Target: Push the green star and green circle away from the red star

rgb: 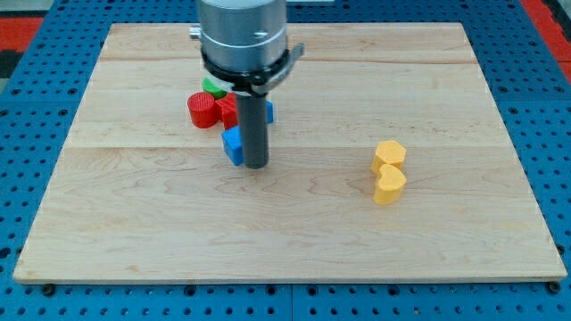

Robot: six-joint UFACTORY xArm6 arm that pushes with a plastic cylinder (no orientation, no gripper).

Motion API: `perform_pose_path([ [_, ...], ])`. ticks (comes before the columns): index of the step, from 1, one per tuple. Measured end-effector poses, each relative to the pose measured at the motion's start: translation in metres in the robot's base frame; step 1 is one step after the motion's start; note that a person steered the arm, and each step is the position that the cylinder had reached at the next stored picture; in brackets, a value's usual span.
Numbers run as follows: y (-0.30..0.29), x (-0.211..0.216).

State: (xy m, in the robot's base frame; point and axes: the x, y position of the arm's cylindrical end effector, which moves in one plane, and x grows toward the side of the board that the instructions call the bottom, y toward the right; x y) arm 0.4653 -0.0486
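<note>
My tip [256, 165] rests on the wooden board just right of a blue block [233, 145], touching or nearly touching it. Above it sits a tight cluster: a red circle [202, 110] at the left, a red star [227, 110] next to it, and a green block [213, 87] peeking out behind them, its shape hidden by the arm. Another blue block [268, 111] shows at the rod's right edge. Only one green block is visible; the arm's body covers the area behind the cluster.
A yellow hexagon [389, 154] and a yellow heart [389, 185] sit touching each other at the view's right. The wooden board [446, 80] lies on a blue perforated base [27, 125].
</note>
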Motion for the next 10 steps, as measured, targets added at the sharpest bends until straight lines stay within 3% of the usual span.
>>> perform_pose_path([
  [2, -0.021, -0.027],
  [3, -0.068, -0.008],
  [5, -0.135, -0.097],
  [10, 0.014, -0.137],
])
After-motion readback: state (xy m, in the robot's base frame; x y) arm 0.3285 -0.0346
